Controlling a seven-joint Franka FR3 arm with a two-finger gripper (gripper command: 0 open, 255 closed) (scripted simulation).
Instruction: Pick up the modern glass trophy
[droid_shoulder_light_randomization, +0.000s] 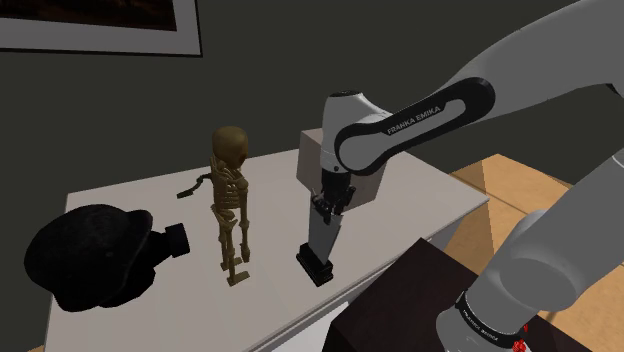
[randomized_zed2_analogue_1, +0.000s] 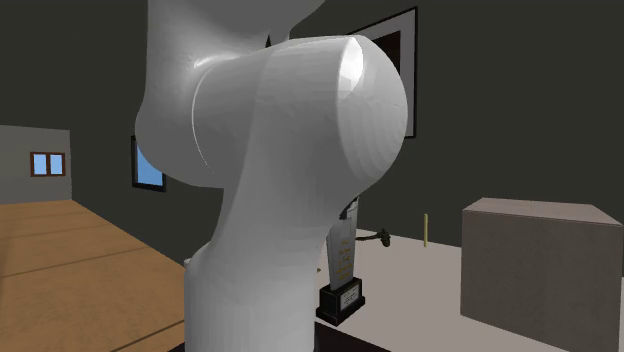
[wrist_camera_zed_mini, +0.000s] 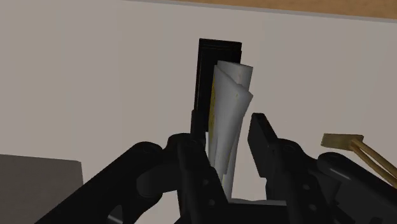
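Your claw (wrist_camera_zed_mini: 227, 121) is open, its fingers straddling the top of the glass trophy (wrist_camera_zed_mini: 230, 95) without clamping it. The trophy stands on its black base on the white table (droid_shoulder_light_randomization: 420, 200).

— Where is the shoulder camera?
— Up high, next to the dark stand (droid_shoulder_light_randomization: 400, 300) and a bit behind it. It looks down over the white table (droid_shoulder_light_randomization: 130, 190). The arm (droid_shoulder_light_randomization: 420, 120) reaches away to the shoulder view's left.
— And the second one?
— Down low, very close to the arm. The arm is so near that it covers a large part of that picture. The camera looks past it, across the table, to the dark wall (randomized_zed2_analogue_1: 500, 100).
— And the wrist one?
— It sits on the hand and looks down along the gripper (wrist_camera_zed_mini: 228, 116), well above the tabletop.
— What do they share?
— All three see the trophy (droid_shoulder_light_randomization: 322, 235) on the table. The first two both see the grey box (randomized_zed2_analogue_1: 535, 260) too.
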